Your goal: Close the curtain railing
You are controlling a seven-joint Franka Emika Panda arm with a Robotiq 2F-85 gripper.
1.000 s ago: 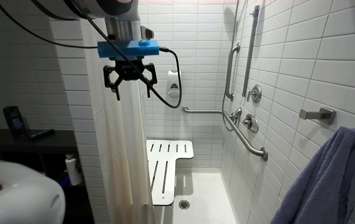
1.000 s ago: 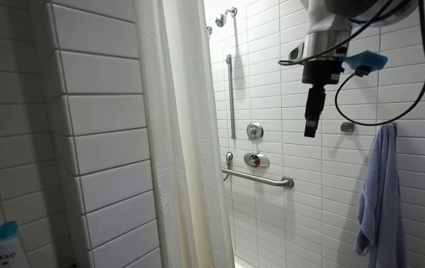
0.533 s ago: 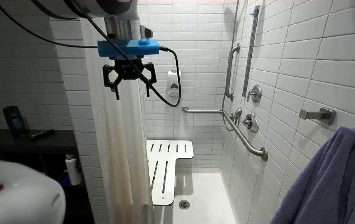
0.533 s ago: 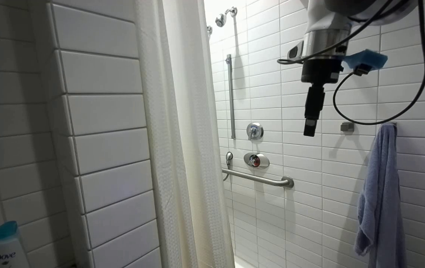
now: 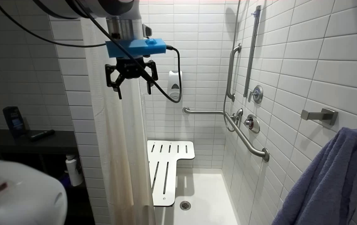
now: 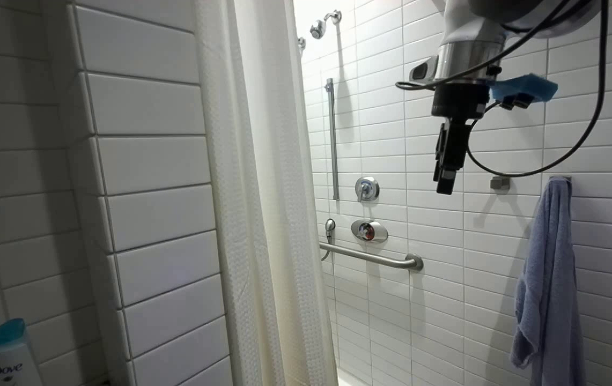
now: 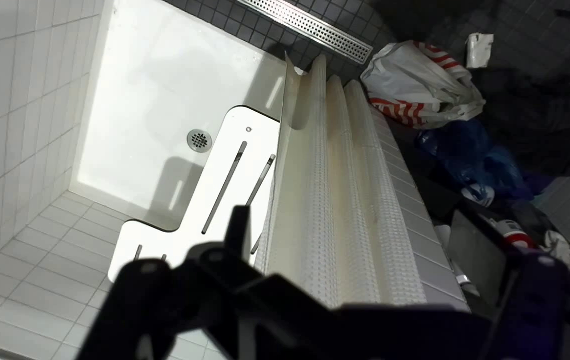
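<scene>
The gripper (image 5: 135,92) hangs with its jaws wide apart, holding nothing. The curtain (image 6: 265,187) falls in long pleats just beside a tiled wall (image 6: 153,166), and in an exterior view its edge partly hides the bench (image 5: 166,157).

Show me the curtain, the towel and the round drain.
Curtain (image 6: 263,193): in an exterior view, on its pleats.
Towel (image 5: 331,181): in an exterior view, on its folds.
Round drain (image 7: 199,140): in the wrist view, on its grate.

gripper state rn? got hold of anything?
Gripper: open, holding nothing; the white shower curtain is not between its fingers.
</scene>
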